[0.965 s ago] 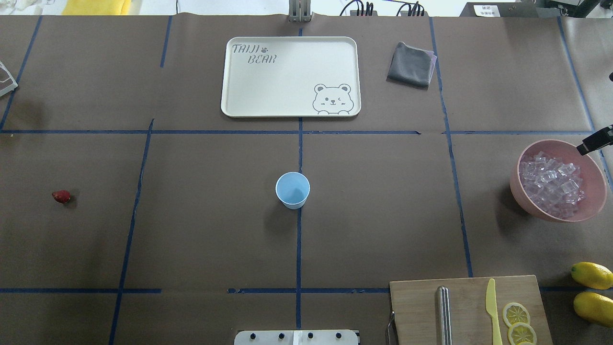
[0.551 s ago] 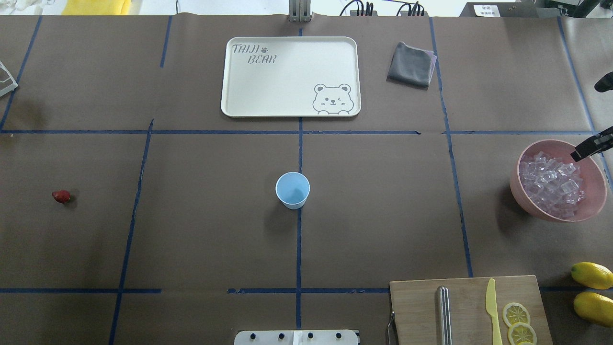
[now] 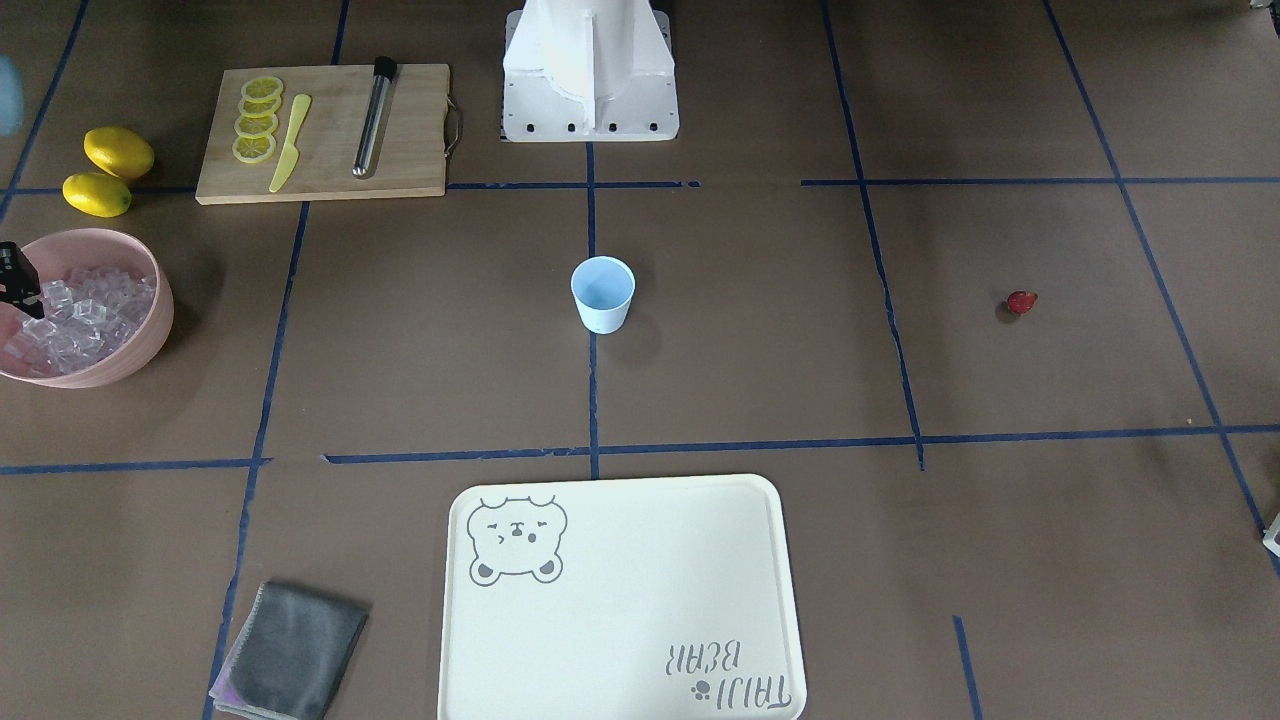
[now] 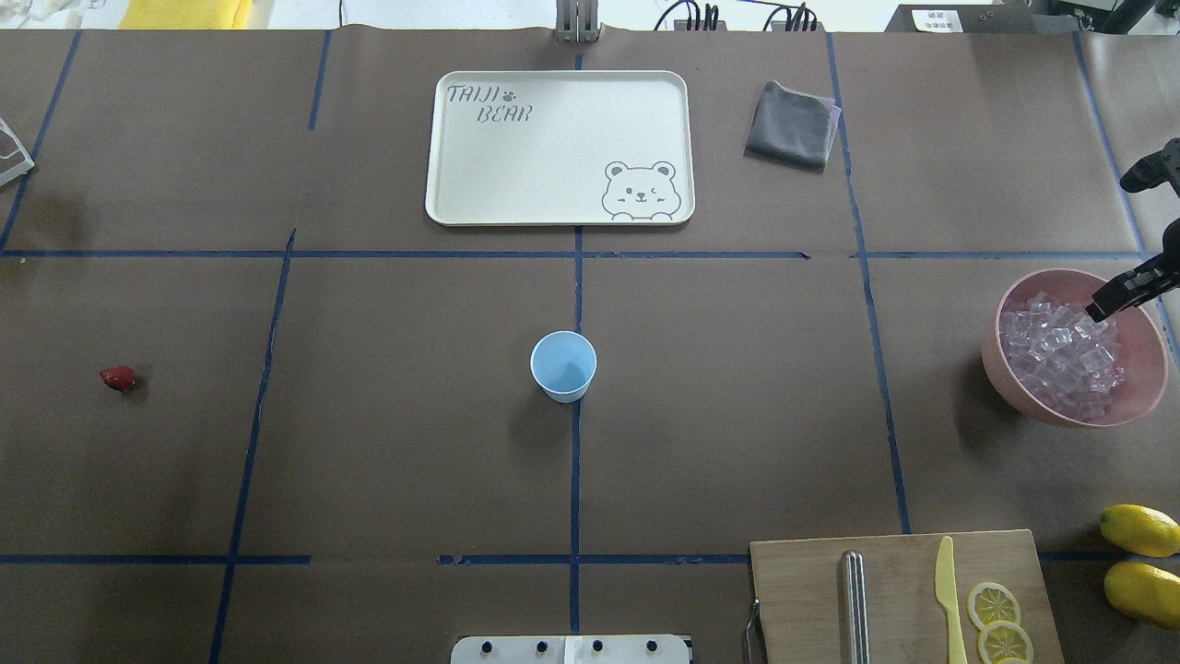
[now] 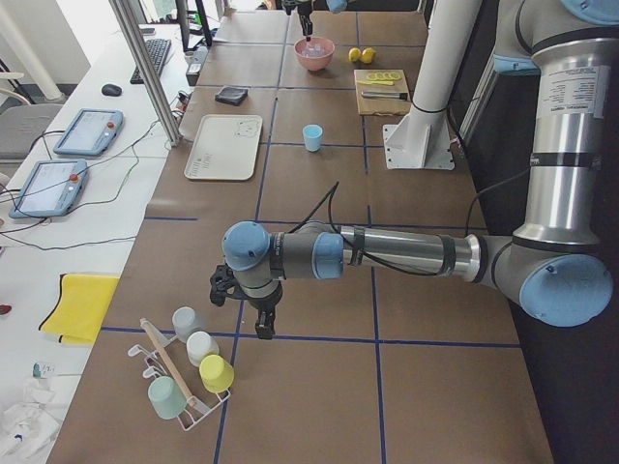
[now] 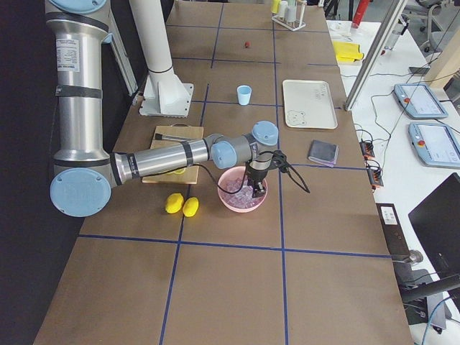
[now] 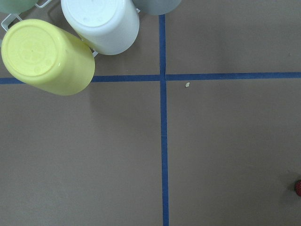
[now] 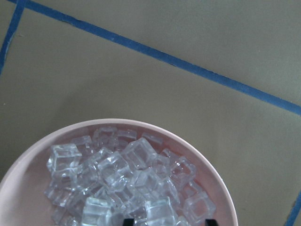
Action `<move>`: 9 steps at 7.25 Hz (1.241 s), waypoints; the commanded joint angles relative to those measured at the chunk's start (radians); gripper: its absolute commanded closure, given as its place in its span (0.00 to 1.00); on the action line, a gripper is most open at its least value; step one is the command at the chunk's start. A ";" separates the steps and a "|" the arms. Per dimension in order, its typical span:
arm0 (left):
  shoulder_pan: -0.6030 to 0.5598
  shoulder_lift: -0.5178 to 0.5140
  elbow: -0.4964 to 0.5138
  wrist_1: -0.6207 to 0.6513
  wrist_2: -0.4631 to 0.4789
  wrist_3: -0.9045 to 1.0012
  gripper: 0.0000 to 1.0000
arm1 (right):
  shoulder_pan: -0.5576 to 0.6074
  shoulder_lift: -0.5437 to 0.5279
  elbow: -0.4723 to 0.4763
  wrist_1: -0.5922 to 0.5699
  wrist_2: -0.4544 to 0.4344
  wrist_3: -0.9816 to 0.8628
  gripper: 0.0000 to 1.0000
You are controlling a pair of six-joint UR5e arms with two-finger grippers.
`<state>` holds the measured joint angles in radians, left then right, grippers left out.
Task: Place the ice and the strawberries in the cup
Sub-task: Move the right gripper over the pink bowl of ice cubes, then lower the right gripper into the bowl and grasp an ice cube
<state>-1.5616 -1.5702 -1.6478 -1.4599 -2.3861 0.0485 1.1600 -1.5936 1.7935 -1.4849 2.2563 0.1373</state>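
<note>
1. The right gripper (image 8: 168,221) hangs over the pink bowl (image 4: 1141,369) at the table's right end. Its two dark fingertips stand apart at the bottom edge of the wrist view, just above the ice cubes (image 8: 127,174). Whether they touch the ice cannot be told.
2. The left gripper (image 5: 262,327) points down over bare table near a rack of upturned cups (image 5: 201,362). It shows only in the side view, so I cannot tell if its fingers are apart or together.
3. The cup (image 4: 563,365) stands upright at the table's centre, on a blue tape line.
4. The strawberry (image 4: 118,378) lies on the left part of the table, well apart from the cup.
5. Beyond the cup lies a cream bear tray (image 4: 553,148), with a grey cloth (image 4: 791,124) near it.
6. A wooden cutting board (image 4: 802,590) carries a yellow knife (image 4: 947,590) and lemon slices (image 4: 994,604), with two lemons (image 4: 1139,529) just beside it.
</note>
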 commanded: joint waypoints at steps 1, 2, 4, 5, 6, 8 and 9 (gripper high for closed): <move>0.000 -0.001 0.000 0.001 0.001 0.001 0.00 | -0.008 0.004 -0.025 0.000 0.000 0.001 0.42; 0.000 -0.001 0.000 0.001 0.001 -0.001 0.00 | -0.011 0.004 -0.025 0.000 0.000 0.001 0.42; 0.000 -0.002 0.000 0.001 0.001 -0.001 0.00 | -0.022 0.004 -0.025 0.000 0.002 0.002 0.42; 0.000 -0.002 -0.001 0.001 0.001 -0.001 0.00 | -0.023 0.004 -0.025 0.000 0.002 0.004 0.42; 0.000 -0.002 0.000 0.001 0.001 -0.001 0.00 | -0.029 0.004 -0.026 0.000 0.002 0.004 0.42; 0.000 -0.002 -0.001 0.001 -0.001 -0.001 0.00 | -0.040 0.024 -0.048 -0.001 0.002 0.002 0.42; 0.000 -0.004 -0.001 0.001 -0.001 -0.001 0.00 | -0.040 0.027 -0.058 0.000 0.002 -0.005 0.42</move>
<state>-1.5616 -1.5728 -1.6485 -1.4588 -2.3863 0.0476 1.1226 -1.5750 1.7479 -1.4856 2.2580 0.1380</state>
